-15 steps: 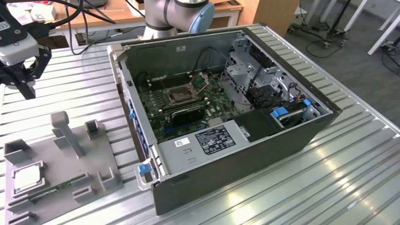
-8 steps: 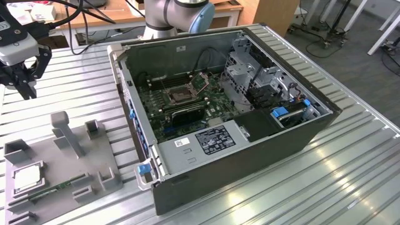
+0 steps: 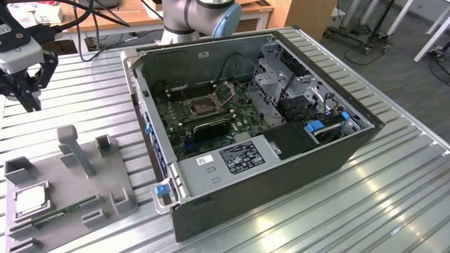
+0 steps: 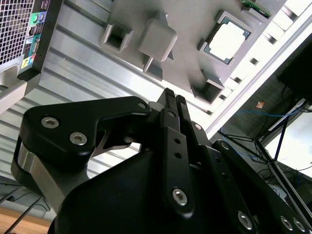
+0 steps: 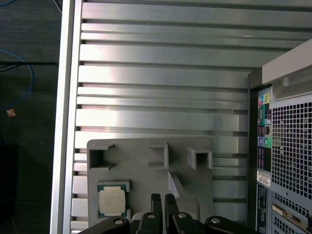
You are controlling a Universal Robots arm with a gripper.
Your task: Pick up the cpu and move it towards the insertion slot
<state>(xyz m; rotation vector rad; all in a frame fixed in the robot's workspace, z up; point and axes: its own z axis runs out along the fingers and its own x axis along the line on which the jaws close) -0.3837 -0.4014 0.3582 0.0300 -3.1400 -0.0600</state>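
Pincer [image 5: 163,201] hangs empty, tips nearly together, above the desk [image 3: 84,100], well apart from the cpu [image 3: 31,199] in a grey tray [image 3: 70,184]; the slot [image 3: 204,108] lies inside the open case [image 3: 281,174]

This was a lab or workshop. An opened computer case [image 3: 281,176] lay on a slatted aluminium bench [image 3: 393,211], with wooden desks [image 3: 250,10] and wheeled stands [image 3: 365,37] behind.

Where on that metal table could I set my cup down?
Bare table runs along the exterior view's lower right, past the computer case, and at its upper left, above the grey fixture. The fixture, holding the cpu, is crowded.
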